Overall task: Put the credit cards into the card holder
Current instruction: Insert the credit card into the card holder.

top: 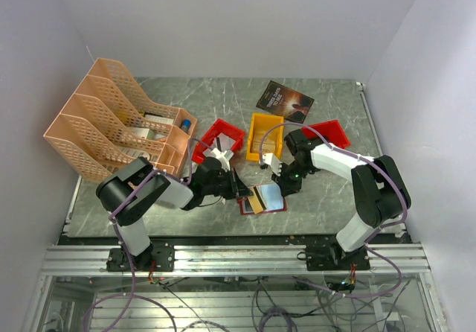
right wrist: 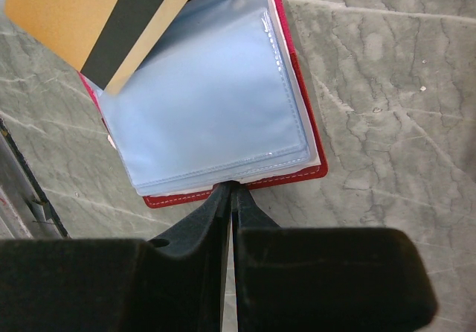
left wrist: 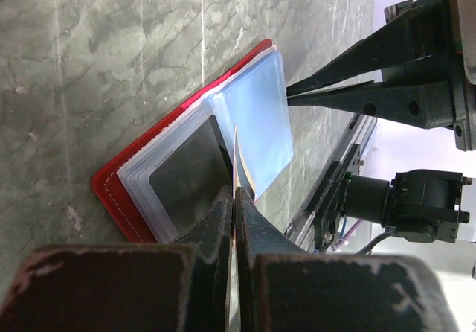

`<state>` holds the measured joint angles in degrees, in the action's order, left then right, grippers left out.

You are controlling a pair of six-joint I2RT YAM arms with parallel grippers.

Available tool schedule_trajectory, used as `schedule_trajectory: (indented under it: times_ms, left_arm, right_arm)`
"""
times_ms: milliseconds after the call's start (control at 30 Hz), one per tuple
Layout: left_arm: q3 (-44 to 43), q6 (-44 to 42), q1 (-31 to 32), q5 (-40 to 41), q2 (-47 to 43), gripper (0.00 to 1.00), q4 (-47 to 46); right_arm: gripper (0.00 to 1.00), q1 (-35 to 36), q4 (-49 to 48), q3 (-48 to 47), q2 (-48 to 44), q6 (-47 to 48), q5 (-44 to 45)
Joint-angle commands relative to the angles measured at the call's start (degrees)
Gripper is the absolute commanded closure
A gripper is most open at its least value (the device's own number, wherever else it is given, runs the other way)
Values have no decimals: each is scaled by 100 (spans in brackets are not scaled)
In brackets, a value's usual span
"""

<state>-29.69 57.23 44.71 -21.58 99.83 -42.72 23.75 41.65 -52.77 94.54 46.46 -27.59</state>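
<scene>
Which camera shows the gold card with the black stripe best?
The right wrist view: the card shows its flat gold face and black stripe, over the wallet. The left wrist view shows only its thin edge, pinched in the left claw. The top view shows it tiny.

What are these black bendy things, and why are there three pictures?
They are robot arms, a left arm and a right arm, bolted to a table. One picture looks down from above. The other two come from little cameras on each wrist, so you see each pinching tool up close. On the table are an open red card holder, an orange file rack, red bins, a yellow bin and a dark booklet. The left tool is pinched shut on a gold card with a black stripe. The right tool seems to pinch the card holder by a clear bluish pocket.
</scene>
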Motion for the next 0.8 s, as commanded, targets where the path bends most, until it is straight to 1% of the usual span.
schedule_trajectory:
  times_ms: [0,167,767]
  left_arm:
    - [-117,-160,-39,182,65,93,332]
    - [-161,-226,-15,269,2,93,638]
    - [-482,-379,71,313,167,93,1225]
  right_arm:
    - [95,16,-9,13,88,-8,120]
    - [95,31,-16,4,124,-25,140]
    - [95,66,-96,4,189,-168,228]
